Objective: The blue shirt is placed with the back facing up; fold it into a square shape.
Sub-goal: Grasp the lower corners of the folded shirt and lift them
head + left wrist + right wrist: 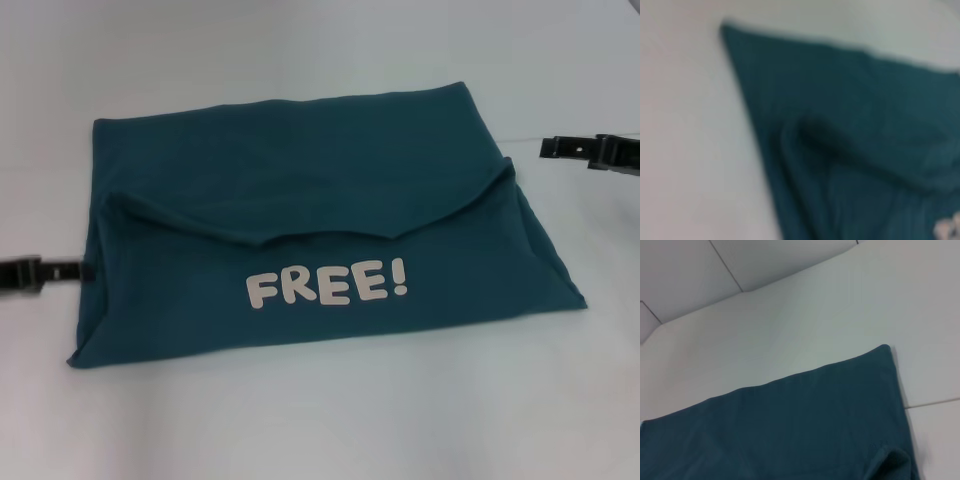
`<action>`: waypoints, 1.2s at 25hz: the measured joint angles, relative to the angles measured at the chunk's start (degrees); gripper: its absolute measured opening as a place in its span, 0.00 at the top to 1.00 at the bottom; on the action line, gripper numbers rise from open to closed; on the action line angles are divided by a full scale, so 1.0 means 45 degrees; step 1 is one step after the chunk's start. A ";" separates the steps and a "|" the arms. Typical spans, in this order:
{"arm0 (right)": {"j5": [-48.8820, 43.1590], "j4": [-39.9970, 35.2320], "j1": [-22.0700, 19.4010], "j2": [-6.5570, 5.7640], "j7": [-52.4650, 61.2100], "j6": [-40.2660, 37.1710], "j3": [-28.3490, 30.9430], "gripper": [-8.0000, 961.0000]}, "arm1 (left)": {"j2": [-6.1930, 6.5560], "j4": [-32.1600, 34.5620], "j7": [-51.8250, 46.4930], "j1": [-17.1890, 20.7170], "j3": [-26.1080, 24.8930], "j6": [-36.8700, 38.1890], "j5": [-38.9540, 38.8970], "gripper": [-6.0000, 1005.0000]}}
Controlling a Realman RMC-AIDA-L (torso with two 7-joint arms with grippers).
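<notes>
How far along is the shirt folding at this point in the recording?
Mostly done, it seems. The blue shirt already lies as a compact, roughly rectangular packet on the white table, with an upper flap folded over and the FREE! lettering showing. Neither gripper holds it: the left gripper and right gripper sit beside its edges. Perhaps only squaring the slanted right edge remains.

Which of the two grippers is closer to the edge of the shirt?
The left gripper: it reaches the left edge of the folded dark teal-blue cotton shirt. The right gripper hangs apart from the shirt, with bare white table between them.
</notes>
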 joint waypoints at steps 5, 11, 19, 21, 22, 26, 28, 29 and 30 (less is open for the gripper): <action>-0.0003 -0.0142 -0.0030 -0.0066 0.0130 -0.0280 -0.0048 0.04 | -0.0048 0.0058 -0.1178 -0.0351 0.0096 0.0835 0.1431 0.07; -0.0003 -0.0097 0.0000 -0.0071 0.0105 -0.0239 -0.0090 0.04 | -0.0002 0.0014 -0.2389 -0.0635 0.0099 0.1065 0.1979 0.07; -0.0002 -0.0143 -0.0029 -0.0087 0.0060 -0.0171 -0.0025 0.04 | -0.0041 -0.0054 -0.3068 -0.0993 0.0121 0.1712 0.2711 0.07; -0.0001 -0.0146 -0.0031 -0.0089 0.0057 -0.0158 -0.0036 0.04 | -0.0083 -0.0166 -0.3196 -0.1060 0.0132 0.1722 0.2886 0.07; -0.0001 -0.0146 -0.0031 -0.0091 0.0057 -0.0150 -0.0050 0.04 | -0.0099 -0.0235 -0.3235 -0.1092 0.0133 0.1733 0.2928 0.07; -0.0001 -0.0154 0.0012 -0.0093 0.0003 -0.0120 -0.0086 0.04 | -0.0140 -0.0633 -0.3298 -0.1221 0.0140 0.1765 0.2981 0.07; -0.0001 -0.0156 0.0045 -0.0092 -0.0020 -0.0118 -0.0090 0.04 | -0.0142 -0.0823 -0.3337 -0.1253 0.0138 0.1729 0.2997 0.07; -0.0001 -0.0156 0.0052 -0.0088 -0.0024 -0.0118 -0.0092 0.04 | -0.0150 -0.0876 -0.3362 -0.1268 0.0139 0.1726 0.2998 0.07; -0.0001 -0.0156 0.0052 -0.0088 -0.0024 -0.0118 -0.0092 0.04 | -0.0170 -0.0923 -0.3388 -0.1290 0.0136 0.1717 0.3002 0.07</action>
